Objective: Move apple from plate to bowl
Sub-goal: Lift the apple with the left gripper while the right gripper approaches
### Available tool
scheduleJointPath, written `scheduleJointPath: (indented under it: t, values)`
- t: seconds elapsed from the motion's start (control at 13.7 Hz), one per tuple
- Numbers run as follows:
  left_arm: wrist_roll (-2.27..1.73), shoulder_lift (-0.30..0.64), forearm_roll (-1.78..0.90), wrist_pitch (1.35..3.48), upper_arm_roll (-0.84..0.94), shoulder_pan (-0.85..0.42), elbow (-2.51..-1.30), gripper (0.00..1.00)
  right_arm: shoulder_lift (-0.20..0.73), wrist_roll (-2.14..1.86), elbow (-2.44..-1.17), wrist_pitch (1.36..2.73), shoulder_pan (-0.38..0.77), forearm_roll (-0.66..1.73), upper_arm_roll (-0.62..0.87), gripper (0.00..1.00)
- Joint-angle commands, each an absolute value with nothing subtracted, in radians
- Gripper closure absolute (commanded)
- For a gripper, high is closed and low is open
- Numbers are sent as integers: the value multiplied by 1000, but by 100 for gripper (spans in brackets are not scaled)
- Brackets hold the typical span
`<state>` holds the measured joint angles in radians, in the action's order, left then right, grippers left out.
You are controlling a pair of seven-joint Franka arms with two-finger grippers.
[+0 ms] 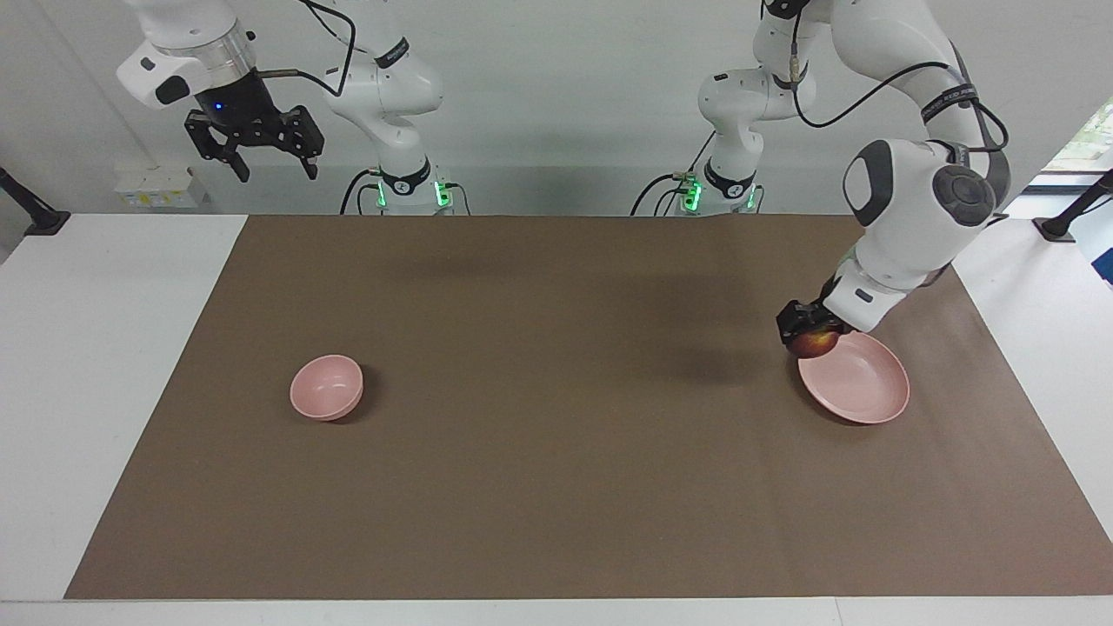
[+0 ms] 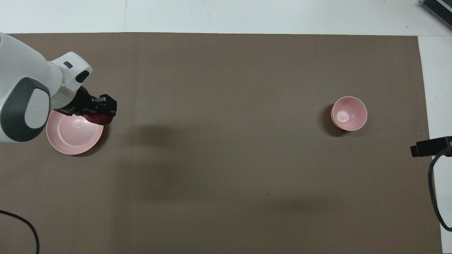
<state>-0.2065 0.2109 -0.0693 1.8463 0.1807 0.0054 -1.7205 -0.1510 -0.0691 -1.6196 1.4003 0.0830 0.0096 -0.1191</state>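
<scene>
Left hand (image 1: pixel 810 335) clamped on the apple (image 1: pixel 816 345) at the plate's (image 1: pixel 861 382) rim — right arm waiting.

We see the apple gripped between the left hand's fingers over the plate's edge that faces the bowl (image 1: pixel 326 387); it is round, so we read no long axis, and we cannot tell where its stem points. The facing view shows the apple's lit red-yellow underside and the right hand (image 1: pixel 271 163) held high over the right arm's end of the tabletop (image 1: pixel 104 365), fingers apart. The overhead view shows the apple (image 2: pixel 102 118) only as a dark sliver under the left hand (image 2: pixel 104 109) — but it looks down into the plate (image 2: pixel 72 135) and bowl (image 2: pixel 349 113), both bare inside. Both sit well apart on a brown mat (image 1: pixel 556 435) over the white tabletop, with a pale wall (image 1: pixel 556 87) past the arms.
</scene>
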Motion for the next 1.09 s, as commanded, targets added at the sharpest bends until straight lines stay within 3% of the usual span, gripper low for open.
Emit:
scheduleJointPath:
  t: [0.0, 0.58, 1.02]
  values:
    - [-378, 212, -118, 1803, 166, -79, -1680, 100, -156, -104, -1634, 1407, 54, 87, -123, 0]
    - [-673, 215, -510, 1632, 170, -163, -1644, 100, -163, -106, -1710, 1453, 28, 201, -123, 0]
    - [-995, 221, -742, 1595, 242, -173, -1652, 100, -160, -152, -1856, 1546, 28, 392, -123, 0]
